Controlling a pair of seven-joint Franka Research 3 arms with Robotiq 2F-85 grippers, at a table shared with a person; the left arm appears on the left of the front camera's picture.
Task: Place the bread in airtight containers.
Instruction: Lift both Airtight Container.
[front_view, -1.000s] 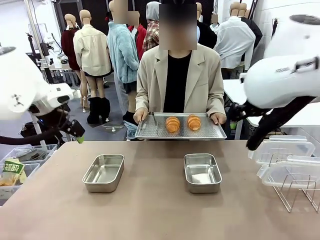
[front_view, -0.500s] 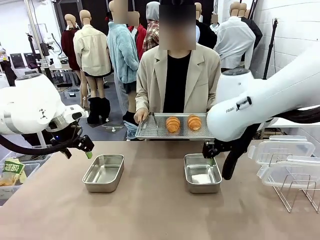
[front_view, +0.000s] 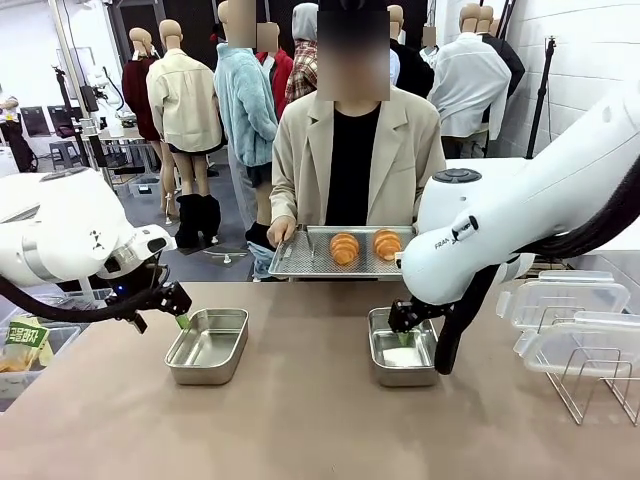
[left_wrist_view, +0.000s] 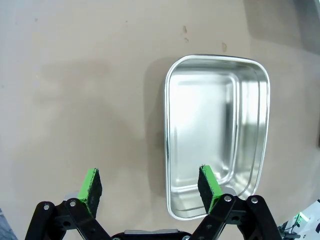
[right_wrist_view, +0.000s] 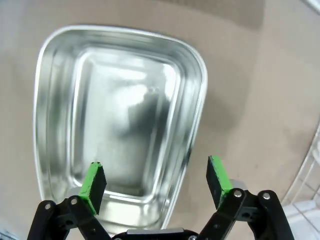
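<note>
Two pieces of bread, one (front_view: 344, 248) beside the other (front_view: 387, 244), lie on a perforated steel tray (front_view: 300, 262) that a person holds at the table's far edge. Two steel airtight containers stand bare inside on the brown table: the left one (front_view: 208, 345) (left_wrist_view: 215, 135) and the right one (front_view: 403, 346) (right_wrist_view: 120, 125). My left gripper (front_view: 175, 310) (left_wrist_view: 150, 184) hangs open just over the left container's outer rim, one pad (left_wrist_view: 209, 182) above its end. Open too, my right gripper (front_view: 400, 322) (right_wrist_view: 156, 182) hovers over the right container, straddling its rim.
Clear plastic lids (front_view: 565, 298) rest on a wire rack (front_view: 590, 380) at the table's right side; its wires (right_wrist_view: 310, 170) show in the right wrist view. Plastic bins (front_view: 45, 325) with a snack bag sit off the table's left end. Bare tabletop spans the front.
Both arms have swung in over the table. The left gripper came down beside the left container and the right one moved left and down above the right container. Both stayed open.
</note>
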